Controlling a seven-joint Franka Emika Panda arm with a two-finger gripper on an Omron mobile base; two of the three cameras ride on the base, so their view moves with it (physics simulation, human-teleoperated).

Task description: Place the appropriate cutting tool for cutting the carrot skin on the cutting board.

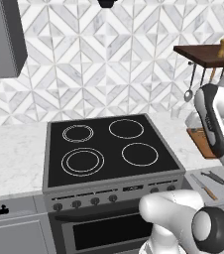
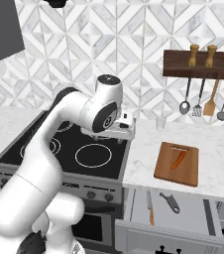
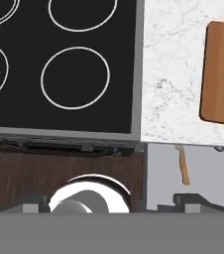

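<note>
Pincer: up over the stove's right edge in the right base view (image 2: 120,130), nothing in it; whether its jaws stand apart or together, I cannot tell from here.
Stove: black glass top (image 2: 59,149), four ringed burners, and the hand is looking straight down past its front corner.
Board: brown wood on the marble surface to the right of the stove (image 2: 177,163), well apart from the pincer.
Carrot: small and orange, lying aslant on the board (image 2: 178,159), so the board's near half is free for a landing.
Drawer: pulled open below the surface (image 2: 183,211), and there's the action.
Peeler: slim dark-grey tool lying flat in the drawer (image 2: 170,202), below the board's front edge.
Knife: wood-handled blade just beside it to the left (image 2: 149,207), and that's the wrong pick for skin.
Handling: peeler looks light, rigid and smooth metal, likely slippery; it lies low on the drawer floor, so a grip across the middle of its handle, square to its length, seems safest.
Risk: knife sits close, so a careless approach could nudge or grab it instead.
Progress: early, by my reading; tool untouched.
</note>
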